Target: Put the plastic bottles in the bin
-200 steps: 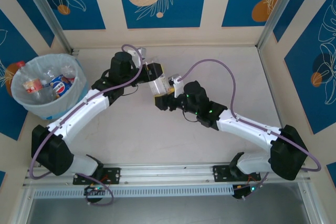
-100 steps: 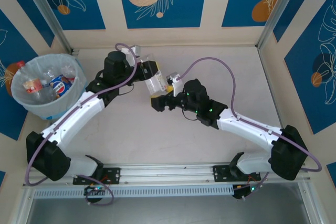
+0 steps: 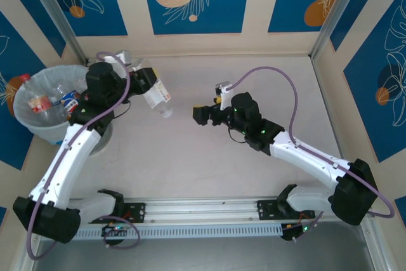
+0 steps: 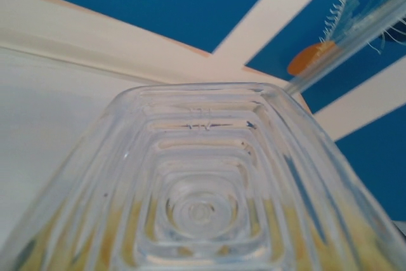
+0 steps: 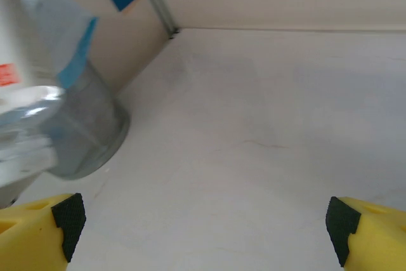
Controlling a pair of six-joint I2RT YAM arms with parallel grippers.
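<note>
Top external view gives you a pale beige bench (image 3: pixel 190 163) boxed in by cream walls (image 3: pixel 254 4) that carry blue panels printed with leaves and orange discs. A metal rail (image 3: pixel 203 206) runs along the near edge, between the two arm bases.

The bin (image 3: pixel 47 132) stands at the far left of the bench, in its white-bluish bag. Inside it you can see several bottles, among them a blue-labelled bottle (image 3: pixel 70 99) and a red-labelled bottle (image 3: pixel 39 103).

Your left claw (image 3: pixel 144 85) is just to the right of the bin and pinches a clear bottle (image 3: pixel 157 95), which sticks out towards the middle of the bench. From the left wrist you look along that bottle's ribbed body (image 4: pixel 203 207), with the claw's own yellow fingers showing through it low in the view.

Your right claw (image 3: pixel 200 116) sits near the centre of the bench, apart from the held bottle. In the right wrist view its yellow fingers (image 5: pixel 32 233) are spread wide with nothing between them, and the bin's grey body (image 5: pixel 89 131) shows at the left.
</note>
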